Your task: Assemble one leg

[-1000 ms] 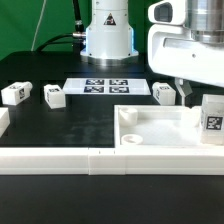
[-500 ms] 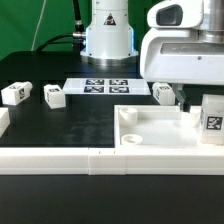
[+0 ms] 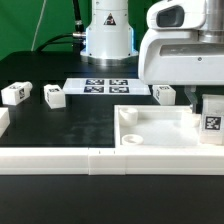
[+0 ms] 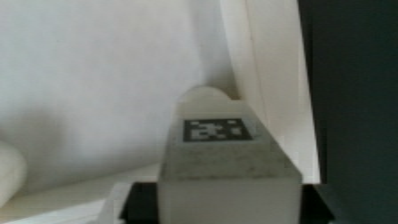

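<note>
My gripper (image 3: 207, 102) is shut on a leg (image 3: 212, 120), a white cuboid post with a black-and-white tag. It holds the leg upright at the corner of the large white panel (image 3: 160, 128) on the exterior view's right. In the wrist view the leg (image 4: 217, 150) sits between my two dark fingers (image 4: 146, 202), tag facing the camera, with the panel's white floor (image 4: 89, 90) and rim behind it. Three more legs lie on the black table: two on the exterior view's left (image 3: 13, 93) (image 3: 54, 96) and one behind the panel (image 3: 165, 94).
The marker board (image 3: 105, 86) lies flat in front of the robot base (image 3: 108, 35). A long white rail (image 3: 60, 160) runs along the table's front edge. The panel has a round hole (image 3: 129, 136) at its near corner.
The hand has turned in place. The held leg stays at the panel's corner, and the other legs have not moved.
</note>
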`<state>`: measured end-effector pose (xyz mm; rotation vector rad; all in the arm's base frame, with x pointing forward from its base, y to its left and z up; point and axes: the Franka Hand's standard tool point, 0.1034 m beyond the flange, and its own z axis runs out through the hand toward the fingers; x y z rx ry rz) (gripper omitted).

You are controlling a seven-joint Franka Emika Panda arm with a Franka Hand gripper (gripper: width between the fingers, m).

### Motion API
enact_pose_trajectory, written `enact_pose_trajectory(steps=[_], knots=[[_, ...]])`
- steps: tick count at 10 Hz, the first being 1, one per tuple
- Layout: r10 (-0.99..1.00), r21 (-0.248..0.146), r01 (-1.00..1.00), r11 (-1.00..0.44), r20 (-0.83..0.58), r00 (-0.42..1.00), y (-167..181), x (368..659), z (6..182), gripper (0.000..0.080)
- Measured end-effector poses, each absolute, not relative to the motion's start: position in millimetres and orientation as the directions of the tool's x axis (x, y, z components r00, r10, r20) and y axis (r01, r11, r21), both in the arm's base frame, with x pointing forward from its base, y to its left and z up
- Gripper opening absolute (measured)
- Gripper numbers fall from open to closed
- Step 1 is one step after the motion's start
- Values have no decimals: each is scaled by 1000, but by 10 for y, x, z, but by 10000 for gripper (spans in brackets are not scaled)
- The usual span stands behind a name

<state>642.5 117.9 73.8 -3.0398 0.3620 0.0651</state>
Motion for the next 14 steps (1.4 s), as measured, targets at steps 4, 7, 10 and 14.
enact_pose_trajectory(steps=[4,7,10,14], knots=[[-505,-67,-509,-858,-72,860,1166,6426,731,290],[-754,-46,-759,-649,-90,651,1154,6430,730,290],[-952,-38,-958,-285,-108,287,1136,6409,728,290],[-988,4,-994,108,-109,-108,1151,6406,729,291]])
